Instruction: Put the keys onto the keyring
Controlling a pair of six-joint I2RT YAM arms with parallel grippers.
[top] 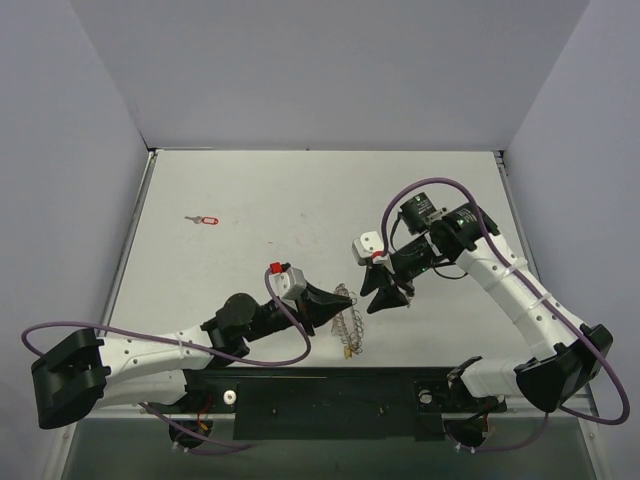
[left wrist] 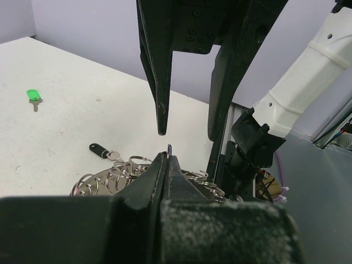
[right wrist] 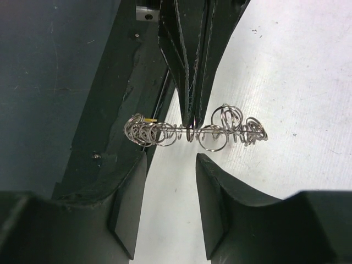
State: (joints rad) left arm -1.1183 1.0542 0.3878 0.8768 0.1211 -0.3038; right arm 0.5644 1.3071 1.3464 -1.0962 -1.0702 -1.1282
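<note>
The keyring [top: 346,318] is found over the near-middle of the white table [top: 300,190], just ahead of the black base rail [top: 330,400]. Its wire is pinched between the closed fingers of the left gripper [top: 333,308], and the small rings strung on it are spread to both sides of that grip. The bunch is held up off the table.

The right gripper [top: 385,298] is placed just beside the keyring, with its jaws apart and nothing held. In the left wrist view its two fingers are seen hanging close above the pinched wire, not touching it.

Wide bare table is left toward the far edge and the left. The near side is closed off by the base rail and both arms. The right side is taken up by the right arm and its purple cable [top: 440,185].

A red-headed key [top: 205,219] is seen alone toward the far left, near the table's left edge. A green-headed key [left wrist: 33,95] lies alone, well apart from the bunch. A dark-headed key [left wrist: 99,149] lies on the table, well below the bunch. It is not joined to the bunch.
</note>
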